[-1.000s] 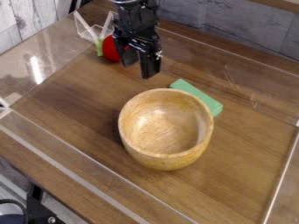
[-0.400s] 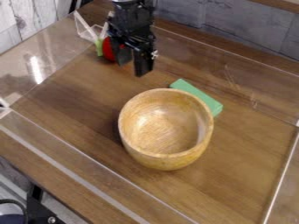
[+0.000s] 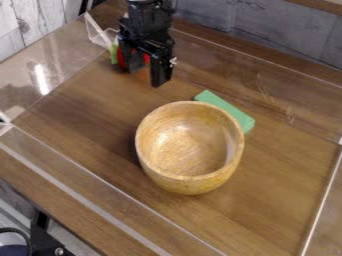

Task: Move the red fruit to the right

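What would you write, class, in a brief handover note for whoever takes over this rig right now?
Gripper: down at the red fruit, fingers around it or just beside it; grip unclear.
Red fruit: at the far end of the table, partly hidden by the gripper.
Done: gripper is at the fruit.
Left: confirm the grip, move the fruit right, release it, probably steering around the bowl and green block.

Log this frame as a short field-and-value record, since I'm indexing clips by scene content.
view: single camera, looking down at a wooden table
gripper: at the far side, over the red fruit; fingertip contact unclear
red fruit: mostly hidden by the gripper
bowl: round, wooden, nearer the camera than the fruit
green block: flat, just beyond the bowl, toward the image's right
bowl contents: none visible
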